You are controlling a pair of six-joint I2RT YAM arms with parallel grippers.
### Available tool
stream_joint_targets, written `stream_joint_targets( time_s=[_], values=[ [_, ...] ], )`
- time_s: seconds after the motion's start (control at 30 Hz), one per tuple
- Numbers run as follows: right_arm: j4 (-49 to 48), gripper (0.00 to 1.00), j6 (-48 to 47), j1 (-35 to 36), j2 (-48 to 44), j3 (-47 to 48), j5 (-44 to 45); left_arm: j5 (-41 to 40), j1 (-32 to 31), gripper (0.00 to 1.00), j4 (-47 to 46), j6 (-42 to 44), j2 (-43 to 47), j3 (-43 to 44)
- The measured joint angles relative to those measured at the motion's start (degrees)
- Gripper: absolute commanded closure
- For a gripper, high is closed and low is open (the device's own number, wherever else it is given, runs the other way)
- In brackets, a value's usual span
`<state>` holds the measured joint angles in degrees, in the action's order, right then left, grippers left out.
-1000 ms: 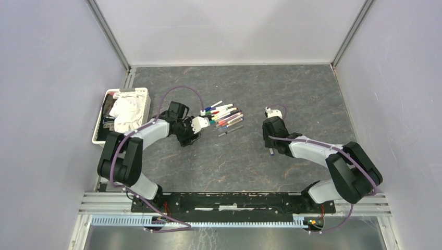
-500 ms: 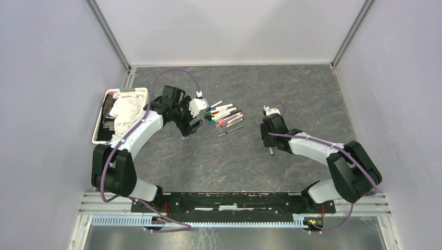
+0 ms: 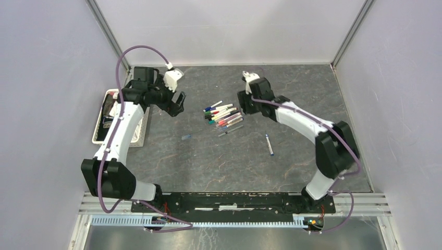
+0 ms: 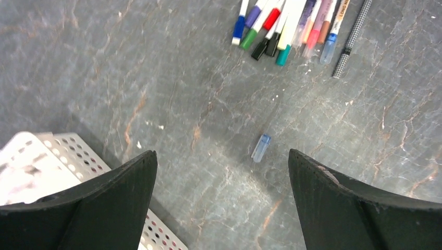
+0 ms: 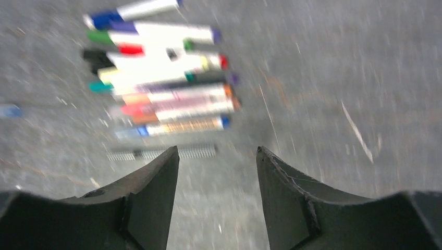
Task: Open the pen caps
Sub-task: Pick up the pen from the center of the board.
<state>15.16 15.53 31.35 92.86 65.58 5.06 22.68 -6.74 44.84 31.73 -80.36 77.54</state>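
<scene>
The pens (image 3: pixel 224 115) lie bunched in a fan at mid-table, white-grey barrels with coloured caps on their ends; they also show in the left wrist view (image 4: pixel 284 23) and, blurred, in the right wrist view (image 5: pixel 161 88). One loose pale-blue pen cap (image 3: pixel 186 137) lies alone left of the bunch, below my left gripper in the left wrist view (image 4: pixel 261 148). A single pen with a blue end (image 3: pixel 269 144) lies apart on the right. My left gripper (image 3: pixel 176 102) (image 4: pixel 223 161) is open and empty, raised near the basket. My right gripper (image 3: pixel 243 106) (image 5: pixel 218 152) is open and empty, just right of the bunch.
A white perforated basket (image 3: pixel 99 133) with a white cloth stands at the left edge; its corner shows in the left wrist view (image 4: pixel 36 156). A thin checkered pen (image 3: pixel 231 130) (image 4: pixel 353 39) (image 5: pixel 161 152) lies at the near side of the bunch. Grey walls enclose the table.
Both arms have swung away toward the back. The left gripper left the blue cap on the table. The right gripper let go of the blue-ended pen, which now lies on the table.
</scene>
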Motion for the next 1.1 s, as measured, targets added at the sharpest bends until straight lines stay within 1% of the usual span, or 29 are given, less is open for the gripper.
stream_joint_targets(
  time_s=[0.03, 0.17, 0.37, 0.57, 0.83, 0.93, 1.1],
  values=[
    [0.33, 0.42, -1.6, 0.02, 2.78, 3.63, -1.36, 0.52, 1.01, 0.0, 0.42, -0.68, 0.07, 0.11],
    [-0.07, 0.43, -9.22, 0.52, 12.87, 17.51, -5.64, 1.99, 4.0, 0.0, 2.58, -2.67, 0.2, -0.63],
    [-2.12, 0.41, -20.7, 1.46, 20.63, 26.53, -11.3, 4.24, 4.04, 0.0, 3.58, -3.02, 1.53, -4.26],
    [-2.36, 0.4, -26.32, 2.1, 30.67, 37.35, -16.46, 6.08, 4.04, 0.0, 4.48, -3.02, 1.79, -5.75],
    [-0.79, 0.39, -32.39, 3.56, 37.94, 38.62, -18.67, 6.62, 4.04, 0.0, 5.68, -2.97, 1.84, -5.81],
    [-0.52, 0.39, -33.48, 3.91, 38.95, 38.77, -18.6, 7.5, 4.04, 0.0, 6.45, -2.95, 1.99, -5.81],
    [-0.81, 0.4, -34.07, 4.11, 40.94, 42.34, -18.53, 7.82, 4.04, 0.0, 7.41, -2.93, 2.58, -5.81]
  ],
)
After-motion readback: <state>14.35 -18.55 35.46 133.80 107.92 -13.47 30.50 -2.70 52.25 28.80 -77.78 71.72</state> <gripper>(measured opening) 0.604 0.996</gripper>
